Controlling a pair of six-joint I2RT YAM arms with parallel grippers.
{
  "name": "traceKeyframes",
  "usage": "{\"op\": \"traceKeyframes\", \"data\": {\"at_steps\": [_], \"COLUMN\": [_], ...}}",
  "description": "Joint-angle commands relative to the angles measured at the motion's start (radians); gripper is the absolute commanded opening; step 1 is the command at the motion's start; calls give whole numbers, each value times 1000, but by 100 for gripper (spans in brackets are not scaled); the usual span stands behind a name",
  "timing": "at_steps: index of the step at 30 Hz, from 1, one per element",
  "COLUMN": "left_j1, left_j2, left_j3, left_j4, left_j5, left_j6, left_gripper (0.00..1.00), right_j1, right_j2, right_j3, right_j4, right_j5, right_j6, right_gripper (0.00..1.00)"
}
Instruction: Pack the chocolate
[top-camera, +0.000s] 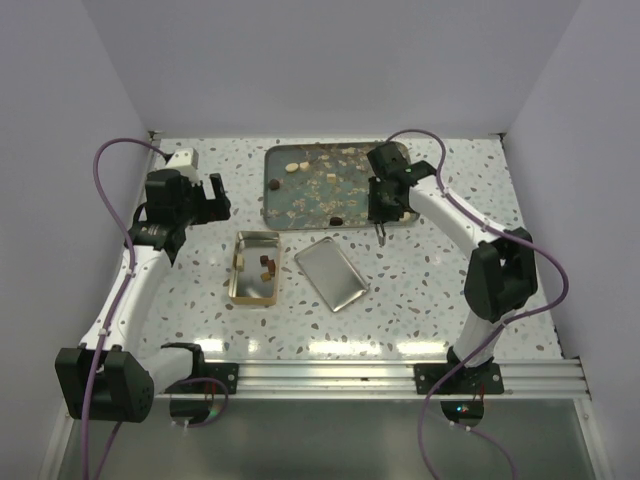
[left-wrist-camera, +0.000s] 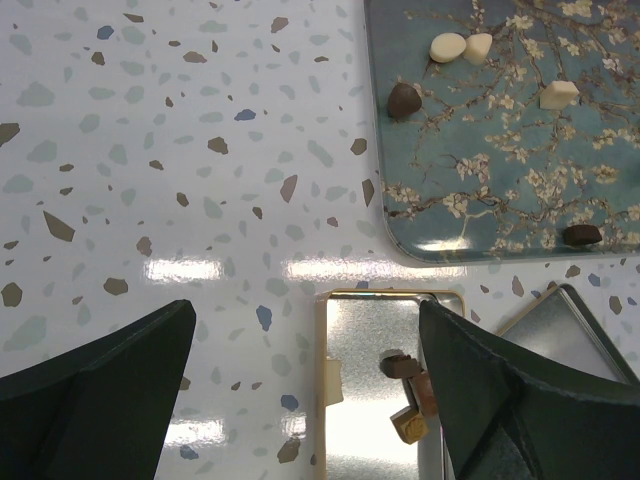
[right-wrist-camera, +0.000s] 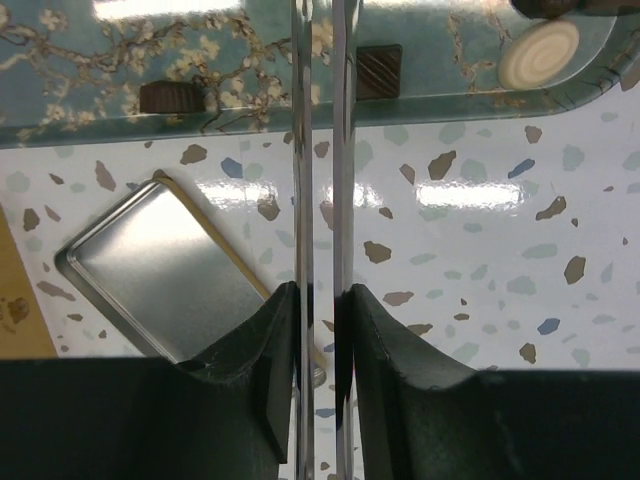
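We note two arms, left arm (top-camera: 138, 282) and right arm (top-camera: 450, 214): white tubular links, bulky black joint housings; purple cable (top-camera: 104, 156) loops along each; black bases (top-camera: 450, 378); we see left gripper (left-wrist-camera: 308, 320) fingers matte black, wedge-shaped, smooth

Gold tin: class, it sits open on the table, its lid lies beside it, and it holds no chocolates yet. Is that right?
Not quite. The gold tin does sit open on the table with its lid beside it, but it already holds several chocolates. The left wrist view shows them lying inside it.
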Motion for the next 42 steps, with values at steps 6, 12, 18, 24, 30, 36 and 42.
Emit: {"op": "traceKeyframes", "data": {"at_steps": [6, 12, 18, 24, 30, 36, 42], "left_j1": [6, 6, 6, 6, 6, 6, 6], "left_j2": [-10, -6, 0, 0, -3, -6, -6], "left_j3": [5, 8, 20, 13, 5, 2, 0], "left_j4": [33, 33, 28, 30, 31, 31, 36], "left_j5": [3, 5, 12, 20, 18, 14, 12], "left_j6": [5, 4, -4, -13, -13, -9, -6], "left_gripper": [100, 100, 100, 100, 100, 100, 100], "right_j1": [0, 126, 344, 480, 523, 540, 542], "right_j2": [-69, -65, -34, 1, 26, 59, 75], "right_j3": [188, 222, 250, 314, 323, 356, 382], "right_j4": [-54, -72, -68, -85, -103, -109, -109], "right_j5": [-116, -156, -202, -228, -243, -246, -236], "right_j6": [-50, -91, -68, -50, -57, -62, -61], "right_gripper": [23, 23, 23, 24, 25, 35, 37]}}
